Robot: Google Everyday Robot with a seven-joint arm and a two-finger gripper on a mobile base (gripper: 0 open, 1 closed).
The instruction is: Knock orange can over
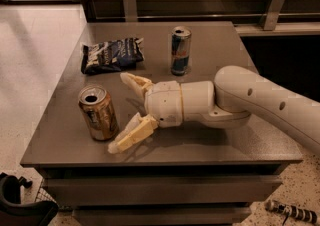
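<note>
The square grey-brown metal table (pixel 235 45) fills most of what I can see, and the robot's thick white arm (pixel 265 100) reaches low across it from the right. At its end the cream two-finger gripper (pixel 122 112) is spread wide and holds nothing. One finger points toward the back and the other lies low near the front edge, just beside the foot of the copper-orange drink can (pixel 97 114). I can't tell whether they touch. That can stands upright at the front left, so the approach looks about finished and the grasp not yet made. Next comes the closing of the fingers, low around the can so it stays upright in their grip. The crumpled dark blue snack bag (pixel 112 55) and the slim blue-and-silver can (pixel 180 51) stand well apart at the back.
</note>
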